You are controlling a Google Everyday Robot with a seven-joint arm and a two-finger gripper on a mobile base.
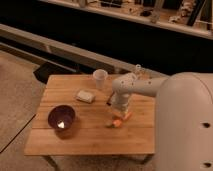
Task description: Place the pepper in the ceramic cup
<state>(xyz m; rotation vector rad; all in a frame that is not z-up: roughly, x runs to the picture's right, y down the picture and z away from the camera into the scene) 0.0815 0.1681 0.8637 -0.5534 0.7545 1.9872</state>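
The white cup [100, 78] stands upright near the back edge of the wooden table [90, 142]. The orange pepper [120, 121] is not in the cup yet. It lies flat on the table, nearer the front than the cup and a bit off to the side where the robot's big white body is. The cup and the pepper are near each other but do not touch.

The gripper [119, 110] hangs on the end of the white arm [145, 89], on that same side of the cup, right over the pepper and very close to it. Its fingers are apart and they hold nothing.

The step now looks like picking up the pepper. To do it well, the gripper should go straight down, with one finger on each long side of the pepper. It should pinch the thick middle, not the thin tip, because the pepper is round and could roll or slip out. The squeeze should be soft but firm. Then it should lift high enough to clear the rim of the cup, so the cup does not get knocked over.

A pale block [86, 96] lies in front of the cup, and a dark bowl [61, 118] sits farther from the cup than the block. The way from the pepper to the cup goes past neither.
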